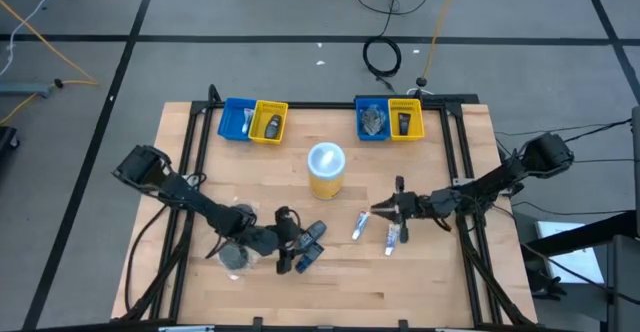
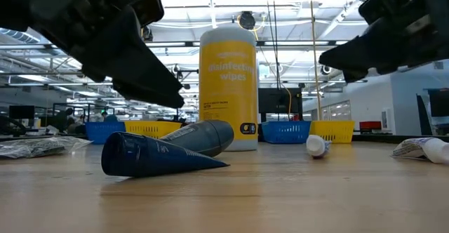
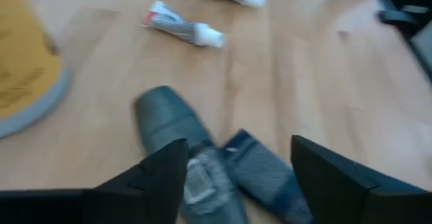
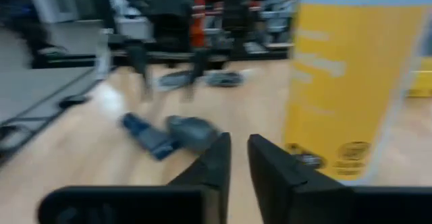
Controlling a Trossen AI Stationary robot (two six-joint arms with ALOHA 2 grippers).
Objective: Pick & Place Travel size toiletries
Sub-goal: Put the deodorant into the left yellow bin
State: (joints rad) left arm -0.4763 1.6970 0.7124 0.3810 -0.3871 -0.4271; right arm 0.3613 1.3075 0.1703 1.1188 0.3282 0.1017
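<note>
Left gripper (image 1: pixel 293 255): I am hovering it over the two dark tubes, fingers (image 3: pixel 158 173) standing apart, nothing between them yet.

Right gripper (image 1: pixel 385 209): I am holding it well above the white tubes, fingers (image 4: pixel 266 163) nearly together with a thin gap, gripping nothing.

Grey tube (image 3: pixel 169 119) and blue tube (image 3: pixel 263 177): both are lying flat on the table (image 1: pixel 420 282), touching at one end, in front of the wipes can (image 1: pixel 326 169). In the high view their long axes are running diagonally, fanning away from my left gripper toward the can. In the low view the blue tube (image 2: pixel 158 156) is tapering to its crimped end on the right.

White tubes (image 1: pixel 360 226) (image 1: pixel 392 236): they are lying side by side, near each other, beside my right gripper, long axes roughly toward the bins.

Bins (image 1: pixel 252 120) (image 1: pixel 389 119): sitting at the table's far edge, some items already inside.

Step, as I am judging it: the pick. Next I would be lowering the left fingers astride one dark tube, across its long axis, and closing.
</note>
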